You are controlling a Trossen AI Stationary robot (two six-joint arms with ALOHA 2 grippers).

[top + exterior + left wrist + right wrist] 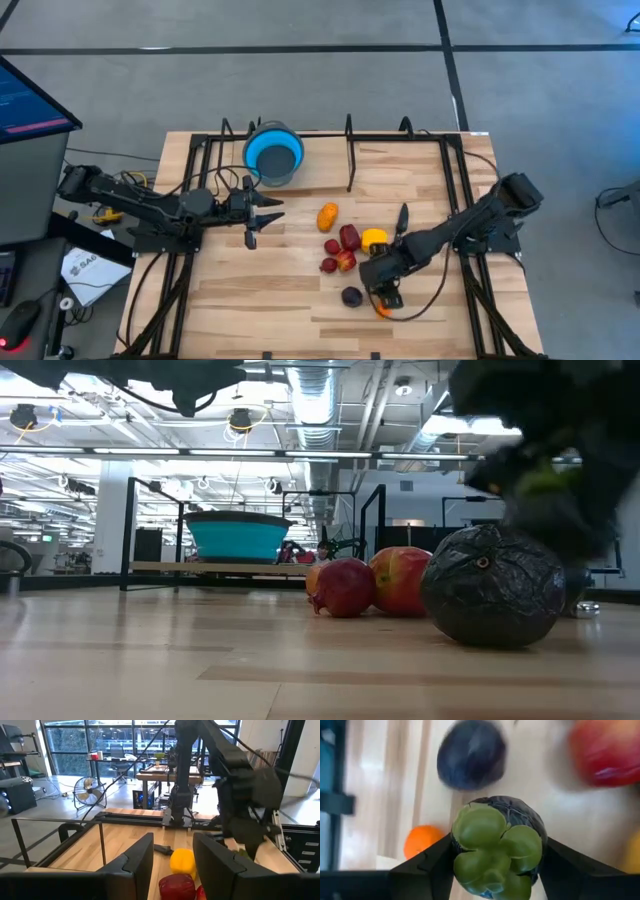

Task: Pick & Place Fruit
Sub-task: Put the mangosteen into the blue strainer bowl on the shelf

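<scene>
Fruit in hand: a dark purple piece with a green leafy top (497, 850), sitting between the right gripper's (385, 297) two fingers, which press its sides — closed on it, low over the near part of the table (250, 290)
Rest of the fruit: a loose cluster on the wood just beside that gripper — an orange piece (327, 216) nearest the bowl, a dark red one (348, 236), a yellow one (374, 239), small red ones (337, 261) and another dark purple one (351, 296); a small orange piece (420, 840) lies close by the gripper
Low view: a red piece (344, 587) and a red-yellow piece (400, 580) touch side by side, with a dark wrinkled piece (492, 586) on the table in front of them
Bowl: the blue bowl (274, 154) stands at the far edge of the table, well apart from the cluster; no fruit shows inside it from above
Left gripper: (262, 213) hovers between bowl and fruit, fingers spread apart, holding nothing — it waits, facing the yellow and red pieces
Knife: a slim black knife (403, 216) lies just beyond the yellow piece, untouched
Progress: judged early — one piece gripped, none in the bowl as far as can be seen
Left to do: carry this piece across to the bowl, then the others one by one
</scene>
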